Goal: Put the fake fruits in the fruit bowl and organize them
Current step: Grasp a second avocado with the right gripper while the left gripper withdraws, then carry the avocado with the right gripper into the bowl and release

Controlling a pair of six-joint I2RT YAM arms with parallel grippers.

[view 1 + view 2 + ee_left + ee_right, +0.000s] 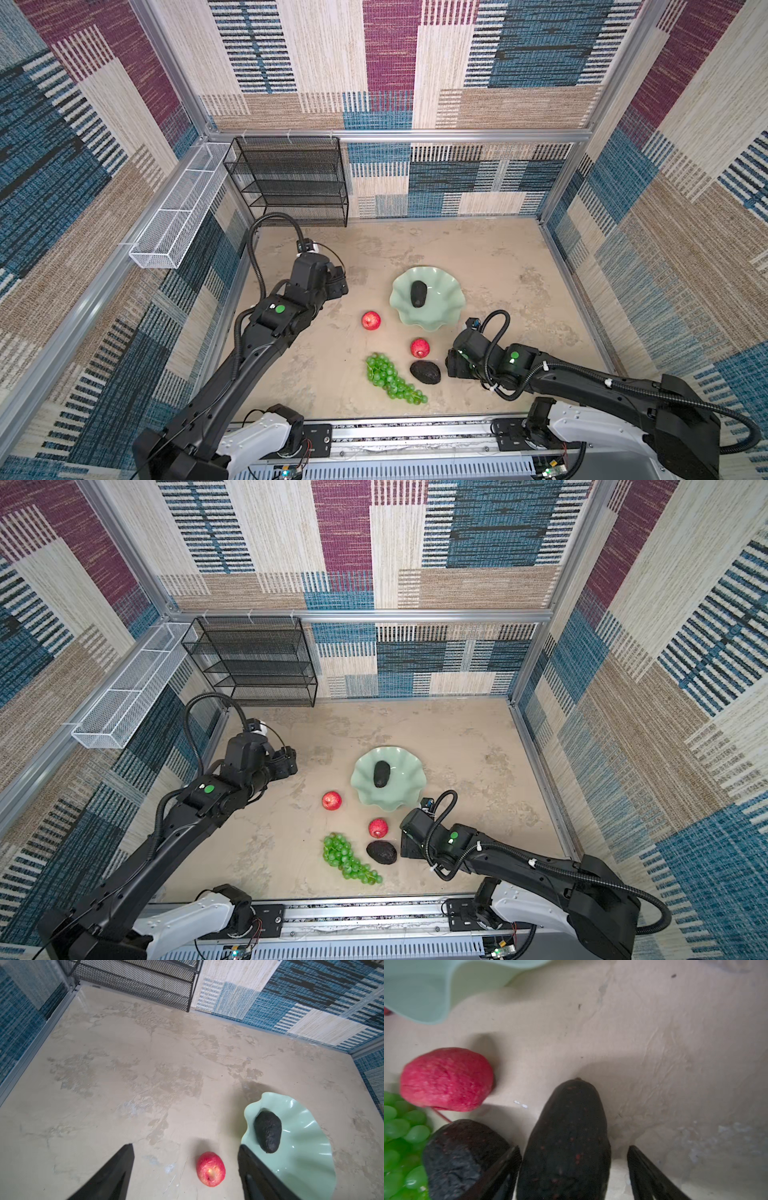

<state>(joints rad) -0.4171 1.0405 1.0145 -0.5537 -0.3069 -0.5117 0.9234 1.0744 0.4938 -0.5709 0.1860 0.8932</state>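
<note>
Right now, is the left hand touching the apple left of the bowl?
Apart. The left wrist view shows bare table between the apple and each finger of the left hand.

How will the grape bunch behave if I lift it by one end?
The grape bunch is long and tapers to a thin tail, so it will probably sag or swing. Its grapes look glossy and round, so jaws may slip; gripping across the thick end seems safer. Lying flat and lumpy, it is unlikely to roll.
</note>
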